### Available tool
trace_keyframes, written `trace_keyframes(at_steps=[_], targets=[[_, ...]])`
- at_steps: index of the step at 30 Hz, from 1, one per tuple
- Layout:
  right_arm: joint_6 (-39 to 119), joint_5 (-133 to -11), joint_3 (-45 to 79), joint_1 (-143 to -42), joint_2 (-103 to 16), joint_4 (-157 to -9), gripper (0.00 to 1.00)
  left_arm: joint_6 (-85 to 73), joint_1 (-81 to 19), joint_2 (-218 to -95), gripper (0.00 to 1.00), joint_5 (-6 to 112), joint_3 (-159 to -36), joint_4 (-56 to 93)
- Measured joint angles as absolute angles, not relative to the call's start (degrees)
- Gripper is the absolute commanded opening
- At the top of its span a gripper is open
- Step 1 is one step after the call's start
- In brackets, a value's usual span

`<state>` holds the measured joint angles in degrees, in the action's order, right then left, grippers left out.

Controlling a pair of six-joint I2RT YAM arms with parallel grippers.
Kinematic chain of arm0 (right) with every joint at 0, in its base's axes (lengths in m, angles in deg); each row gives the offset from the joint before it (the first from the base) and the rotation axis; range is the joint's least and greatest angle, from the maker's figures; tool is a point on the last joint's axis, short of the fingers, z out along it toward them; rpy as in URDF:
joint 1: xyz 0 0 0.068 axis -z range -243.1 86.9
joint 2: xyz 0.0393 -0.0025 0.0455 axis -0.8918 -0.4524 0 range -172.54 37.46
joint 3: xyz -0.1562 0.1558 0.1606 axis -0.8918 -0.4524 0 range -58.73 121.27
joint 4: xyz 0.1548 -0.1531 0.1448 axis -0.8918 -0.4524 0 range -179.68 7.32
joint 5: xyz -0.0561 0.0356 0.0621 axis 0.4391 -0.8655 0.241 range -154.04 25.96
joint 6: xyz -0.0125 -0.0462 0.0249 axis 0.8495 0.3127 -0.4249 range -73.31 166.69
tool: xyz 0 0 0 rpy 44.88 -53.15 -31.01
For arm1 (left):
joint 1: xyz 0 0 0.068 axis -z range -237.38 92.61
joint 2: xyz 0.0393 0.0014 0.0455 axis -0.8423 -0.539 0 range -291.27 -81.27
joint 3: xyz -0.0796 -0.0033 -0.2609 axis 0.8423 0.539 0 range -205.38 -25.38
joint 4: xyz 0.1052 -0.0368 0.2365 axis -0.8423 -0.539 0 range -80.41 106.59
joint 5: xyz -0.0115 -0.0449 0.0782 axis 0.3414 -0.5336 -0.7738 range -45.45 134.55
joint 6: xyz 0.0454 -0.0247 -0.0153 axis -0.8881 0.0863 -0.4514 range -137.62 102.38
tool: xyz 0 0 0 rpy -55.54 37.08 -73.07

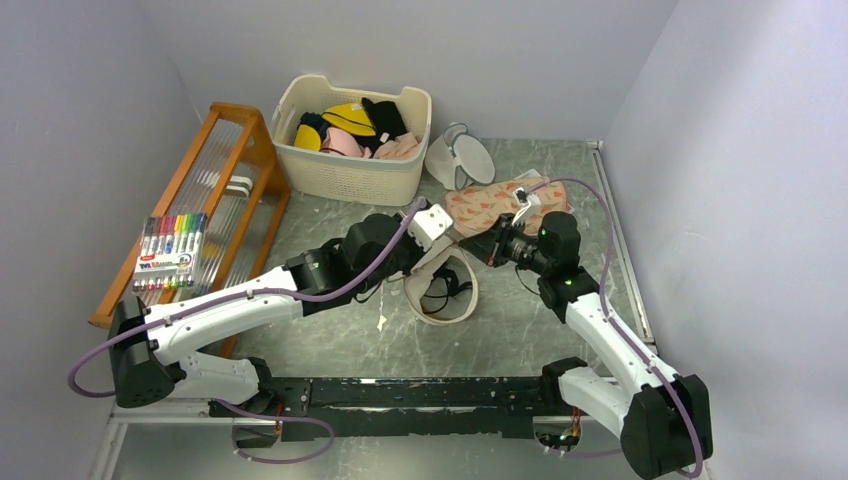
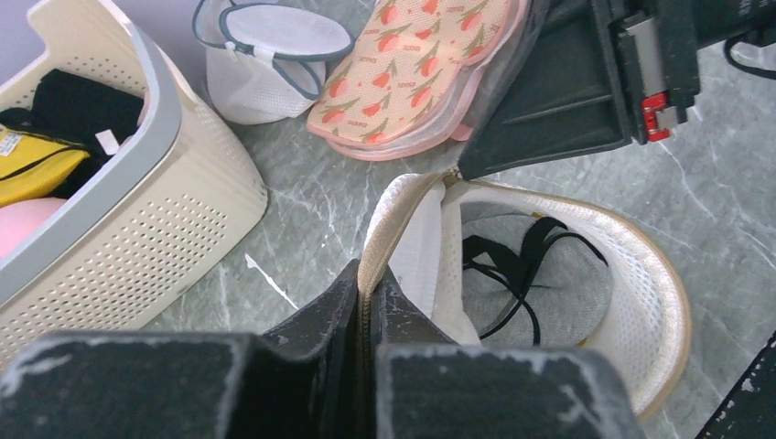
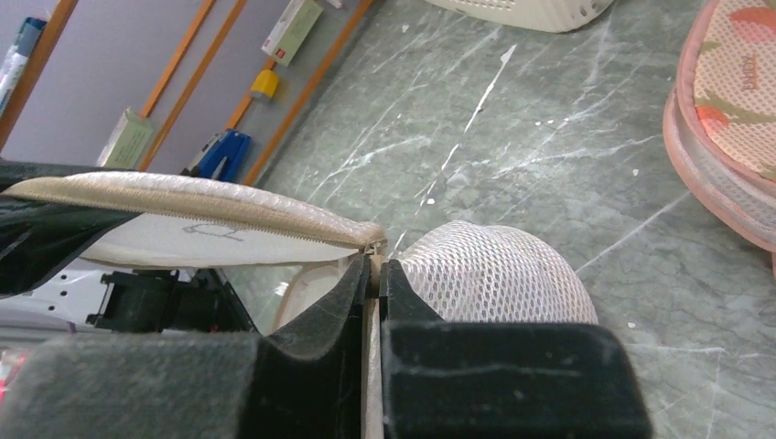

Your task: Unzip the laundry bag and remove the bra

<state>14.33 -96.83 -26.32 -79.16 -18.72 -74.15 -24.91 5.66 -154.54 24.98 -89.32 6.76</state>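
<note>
The laundry bag (image 1: 447, 300) lies mid-table with its lid lifted open. Its cream zip rim (image 2: 659, 302) rings the white mesh, and black bra straps (image 2: 512, 265) lie inside. My left gripper (image 2: 369, 274) is shut on the cream rim at the bag's far side; it also shows in the top view (image 1: 437, 232). My right gripper (image 3: 373, 270) is shut on the cream zip strip where the lid (image 3: 210, 229), marked with a small bra outline, meets the mesh body (image 3: 499, 274). In the top view the right gripper (image 1: 480, 247) is at the bag's far right.
A cream basket (image 1: 345, 175) of clothes stands at the back. A plain mesh bag (image 1: 462, 155) and a flat pink pouch (image 1: 497, 205) lie behind the right gripper. A wooden rack (image 1: 215, 170) with a marker pack (image 1: 168, 252) lines the left side.
</note>
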Motion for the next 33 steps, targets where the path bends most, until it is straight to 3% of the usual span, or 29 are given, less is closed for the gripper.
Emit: trace_keyframes(at_steps=[4, 7, 10, 16, 23, 33], targets=[[14.3, -101.1, -26.4, -78.6, -18.6, -73.1, 0.00, -24.9, 5.7, -155.4, 0.43, 23.7, -89.6, 6.7], [14.4, -103.9, -26.4, -78.5, -18.3, -72.7, 0.00, -24.9, 5.7, -157.5, 0.50, 23.3, -90.5, 6.4], [14.5, -105.9, -26.4, -78.5, -17.9, -72.7, 0.00, -24.7, 5.7, -160.3, 0.51, 23.4, -92.0, 5.4], [14.6, -107.6, -26.4, -79.0, -17.5, -72.7, 0.00, -24.6, 5.7, -162.7, 0.36, 25.9, -93.0, 3.1], [14.8, -107.1, -26.4, -79.3, -16.7, -72.9, 0.00, -24.5, 5.7, -162.7, 0.07, 28.8, -93.5, 2.6], [16.1, -105.2, -25.7, -79.3, -17.7, -74.2, 0.00, -26.1, 5.7, -157.3, 0.07, 30.7, -92.0, 2.6]])
